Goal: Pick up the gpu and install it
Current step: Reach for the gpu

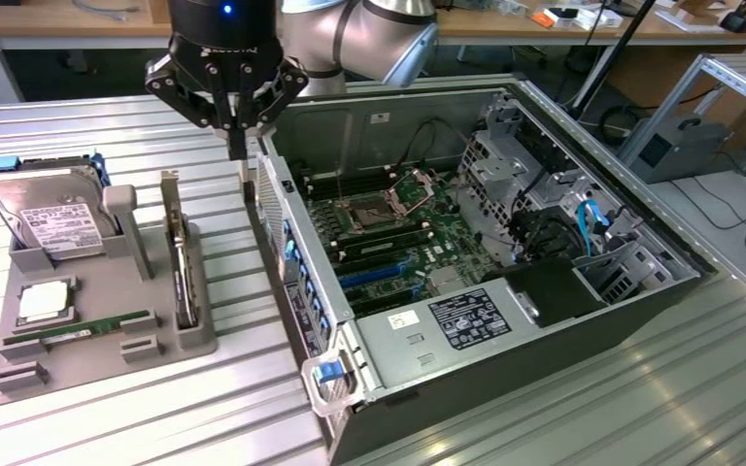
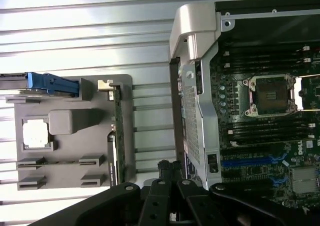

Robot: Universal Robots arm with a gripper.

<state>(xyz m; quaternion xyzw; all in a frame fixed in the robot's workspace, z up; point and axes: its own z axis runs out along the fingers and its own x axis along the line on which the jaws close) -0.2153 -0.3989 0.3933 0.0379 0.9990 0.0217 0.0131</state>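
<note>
Gripper (image 1: 236, 151) (image 2: 168, 167) sits upper left of centre in the exterior view, fingers drawn fully together with nothing between them. It hangs over the strip of ribbed metal bench (image 1: 127, 427) between the grey holder tray (image 1: 101, 364) and the open computer case (image 1: 503, 320), close to the case's near wall. The gpu (image 1: 182, 262) (image 2: 119, 136) has not been picked up. It stands on edge in a slot along the tray side nearest the case, left of centre in the exterior view, below and just left of the gripper and apart from it. Elsewhere on the tray, the hard drive (image 1: 51, 221) with blue bracket leans upright at the far end, a processor chip (image 1: 43, 301) lies flat in its recess, and a green memory stick (image 1: 82, 331) lies in the slot beside it. The case fills the centre and right of the frame, lying open with the motherboard (image 1: 392, 228) and its bare processor socket (image 1: 373, 207) exposed.
</note>
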